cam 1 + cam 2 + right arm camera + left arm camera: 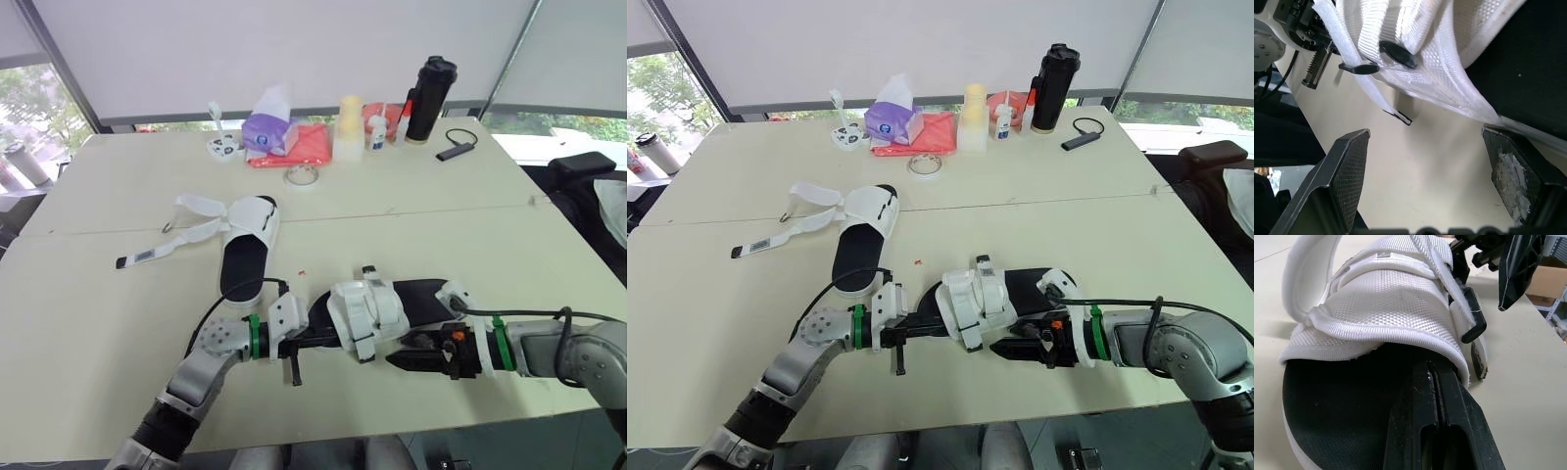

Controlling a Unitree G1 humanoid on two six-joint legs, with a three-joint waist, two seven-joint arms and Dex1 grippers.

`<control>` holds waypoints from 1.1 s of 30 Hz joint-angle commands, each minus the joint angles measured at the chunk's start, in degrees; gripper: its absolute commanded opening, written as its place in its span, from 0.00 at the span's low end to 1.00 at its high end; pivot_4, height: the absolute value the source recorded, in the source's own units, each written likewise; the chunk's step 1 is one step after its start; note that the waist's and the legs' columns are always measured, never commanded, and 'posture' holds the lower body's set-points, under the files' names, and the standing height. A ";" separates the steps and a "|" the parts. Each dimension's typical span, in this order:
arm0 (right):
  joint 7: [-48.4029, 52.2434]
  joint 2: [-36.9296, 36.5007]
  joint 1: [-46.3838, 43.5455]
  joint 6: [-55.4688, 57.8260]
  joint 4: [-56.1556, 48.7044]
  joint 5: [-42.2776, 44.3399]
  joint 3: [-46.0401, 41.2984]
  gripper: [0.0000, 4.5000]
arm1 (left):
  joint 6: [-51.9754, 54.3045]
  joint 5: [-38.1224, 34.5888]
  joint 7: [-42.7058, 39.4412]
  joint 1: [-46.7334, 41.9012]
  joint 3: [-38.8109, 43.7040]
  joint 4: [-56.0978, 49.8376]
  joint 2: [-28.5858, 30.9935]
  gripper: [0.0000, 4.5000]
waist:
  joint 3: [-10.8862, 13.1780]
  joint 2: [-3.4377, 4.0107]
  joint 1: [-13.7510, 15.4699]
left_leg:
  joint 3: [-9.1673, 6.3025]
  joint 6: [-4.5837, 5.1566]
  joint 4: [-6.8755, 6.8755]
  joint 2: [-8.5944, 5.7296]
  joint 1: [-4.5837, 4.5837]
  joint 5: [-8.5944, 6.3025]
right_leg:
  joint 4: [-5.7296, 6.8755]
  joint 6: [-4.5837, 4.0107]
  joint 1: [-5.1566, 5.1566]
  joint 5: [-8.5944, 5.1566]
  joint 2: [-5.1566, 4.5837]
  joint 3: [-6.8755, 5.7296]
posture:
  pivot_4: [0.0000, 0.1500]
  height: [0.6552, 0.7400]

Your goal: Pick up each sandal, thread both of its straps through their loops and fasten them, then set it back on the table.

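The white mesh sandal with a black footbed [367,308] lies near the front edge of the pale counter [118,323]. Its broad white straps are wrapped over the middle, and one loose strap end hangs off the side. Its long axis runs left to right across the robot's front. The left gripper [1434,382] has its jaws closed together, pushed in over the footbed under the straps. The right gripper [1426,142] sits just beside the sandal's near side, jaws spread wide. A second matching sandal [247,245], its straps undone, lies farther back, pointing away.

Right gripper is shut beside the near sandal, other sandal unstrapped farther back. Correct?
No: the right gripper is open, fingers spread apart in the right wrist view. It is beside the near sandal, and the other sandal lies unstrapped farther back.
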 commanded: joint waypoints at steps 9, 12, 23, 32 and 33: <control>-2.01 7.70 -2.45 1.39 -4.41 -1.76 3.40 0.87 | -0.51 0.34 0.22 -0.83 0.67 1.06 0.10 0.00 | 0.00 0.00 -0.01 | -0.01 0.00 -0.01 -0.01 0.00 0.00 | 0.00 0.00 -0.01 0.00 0.01 -0.01 | 1.00 1.00; -1.92 8.91 -3.15 1.72 -3.92 -2.89 3.88 0.87 | -0.48 0.26 0.18 -1.00 0.75 1.19 0.16 0.00 | 0.00 0.01 -0.06 | -0.03 0.00 -0.01 -0.01 0.00 0.00 | 0.01 0.01 -0.01 0.01 0.02 -0.01 | 1.00 1.00; -1.33 12.03 -4.35 3.15 -4.78 -3.93 5.09 0.67 | -0.34 0.25 0.46 -0.79 0.96 0.92 0.21 0.00 | 0.00 0.01 -0.08 | -0.03 0.00 -0.02 -0.02 0.01 0.00 | 0.05 -0.01 -0.03 0.02 0.08 -0.01 | 1.00 1.00; -1.57 12.32 -3.72 5.92 -8.06 -1.92 4.00 0.02 | -0.33 0.25 0.62 -0.53 1.05 0.66 0.32 0.00 | 0.00 0.01 -0.06 | -0.04 0.00 -0.03 -0.03 0.00 0.00 | 0.04 0.00 -0.05 0.02 0.08 -0.01 | 1.00 1.00; -1.10 11.47 -3.42 6.61 -9.12 -1.11 3.46 0.02 | -0.34 0.24 0.62 -0.56 1.08 0.70 0.34 0.00 | 0.00 0.01 -0.04 | -0.03 0.00 -0.03 -0.03 0.00 0.00 | 0.04 0.00 -0.05 0.02 0.08 -0.02 | 1.00 1.00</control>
